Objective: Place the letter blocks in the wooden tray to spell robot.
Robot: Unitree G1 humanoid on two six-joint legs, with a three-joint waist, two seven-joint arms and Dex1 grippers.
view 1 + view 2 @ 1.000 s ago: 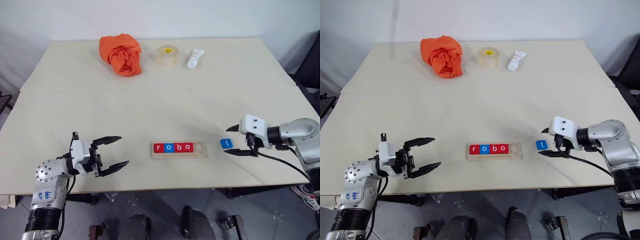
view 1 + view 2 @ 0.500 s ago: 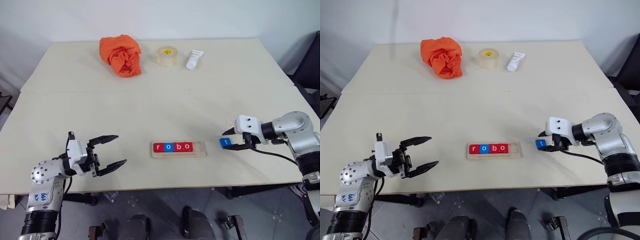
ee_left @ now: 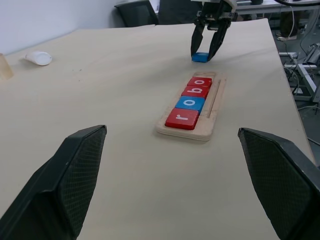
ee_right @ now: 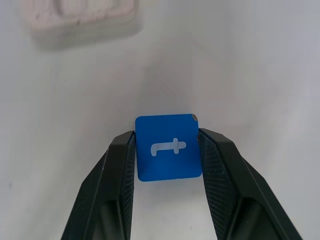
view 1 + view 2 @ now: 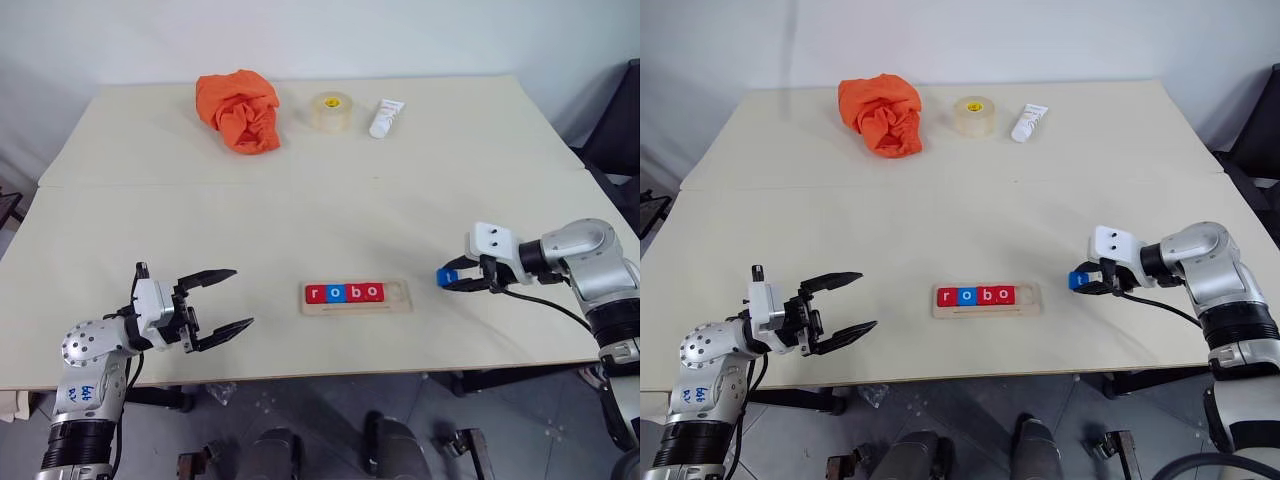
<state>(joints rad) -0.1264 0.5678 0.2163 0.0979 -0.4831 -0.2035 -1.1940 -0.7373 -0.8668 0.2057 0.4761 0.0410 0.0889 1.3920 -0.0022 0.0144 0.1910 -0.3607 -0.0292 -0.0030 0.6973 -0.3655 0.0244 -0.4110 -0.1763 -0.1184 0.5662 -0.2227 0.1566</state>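
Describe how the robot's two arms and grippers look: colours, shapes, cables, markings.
Both arms are silver-grey metal with rounded joint housings and ribbed black sections lower down. Each white wrist block carries a gripper, left gripper and right gripper, with two black tapered, textured fingers. The left arm has blue handwritten marks. A black cable trails from the right wrist.

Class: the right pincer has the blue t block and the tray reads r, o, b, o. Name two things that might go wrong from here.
1. The right pincer grips the t block only by two side edges, so it might slip or twist in transit.
2. The wooden tray has one empty slot beside the last o; a tilted approach could nudge that block or leave the t crooked.
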